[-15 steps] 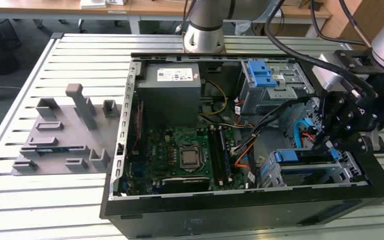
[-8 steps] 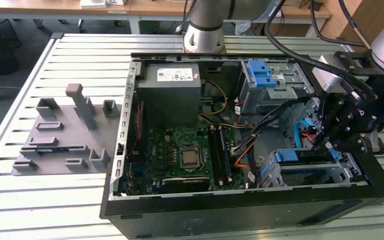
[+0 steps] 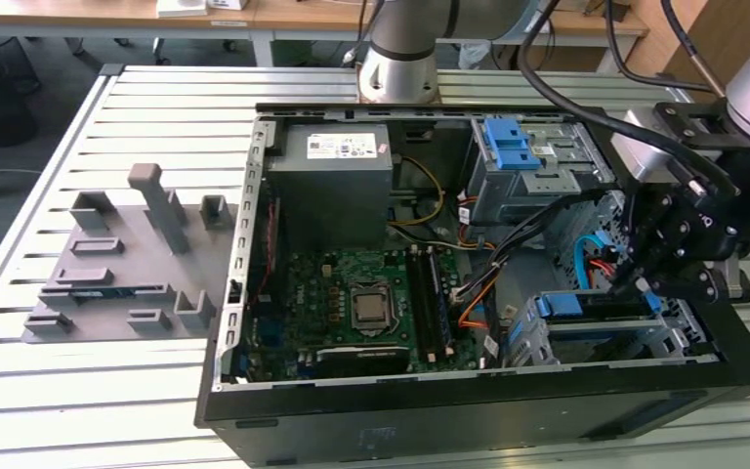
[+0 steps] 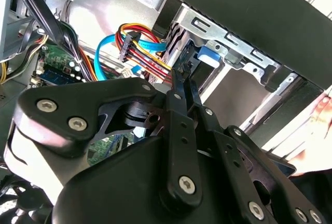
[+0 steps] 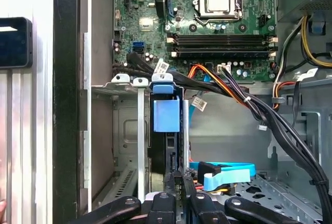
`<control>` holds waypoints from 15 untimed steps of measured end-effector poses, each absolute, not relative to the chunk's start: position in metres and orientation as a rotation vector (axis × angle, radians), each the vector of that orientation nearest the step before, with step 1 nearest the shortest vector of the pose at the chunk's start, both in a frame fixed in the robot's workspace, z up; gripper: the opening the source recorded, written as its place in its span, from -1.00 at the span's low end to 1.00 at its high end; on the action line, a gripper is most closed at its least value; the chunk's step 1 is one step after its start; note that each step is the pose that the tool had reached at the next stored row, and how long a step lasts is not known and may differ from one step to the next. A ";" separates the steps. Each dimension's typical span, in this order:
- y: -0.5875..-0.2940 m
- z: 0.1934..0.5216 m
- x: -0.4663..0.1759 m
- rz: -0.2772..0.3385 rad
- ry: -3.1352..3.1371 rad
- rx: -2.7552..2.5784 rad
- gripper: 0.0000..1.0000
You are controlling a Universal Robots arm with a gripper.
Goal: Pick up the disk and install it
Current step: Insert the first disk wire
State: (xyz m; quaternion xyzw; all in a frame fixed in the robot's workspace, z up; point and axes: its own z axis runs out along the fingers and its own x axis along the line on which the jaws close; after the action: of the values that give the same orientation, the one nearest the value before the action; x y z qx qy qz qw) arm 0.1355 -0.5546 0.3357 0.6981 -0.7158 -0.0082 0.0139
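First wrist view: disk in bay, just beyond pincer.

A: Where's the case?
B: On the counter, toward the exterior view's right; the rack lies to its left.
A: And inside?
B: Board at near left, supply behind it, cage at far right, disk in the near right bay, pincer just above it.

One open black computer tower case; one green motherboard; one grey moulded fixture tray; one slatted metal worktop.
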 end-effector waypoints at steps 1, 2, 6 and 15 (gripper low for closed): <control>-0.555 0.336 0.136 -0.025 -2.229 2.174 -0.65; -0.556 0.336 0.136 -0.025 -2.229 2.174 -0.65; -0.558 0.336 0.137 -0.027 -2.231 2.170 -0.65; -0.558 0.333 0.137 -0.029 -2.232 2.170 -0.65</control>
State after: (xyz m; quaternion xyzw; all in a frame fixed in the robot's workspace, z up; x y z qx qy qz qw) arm 0.1368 -0.5576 0.3335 0.6970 -0.7169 -0.0092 0.0145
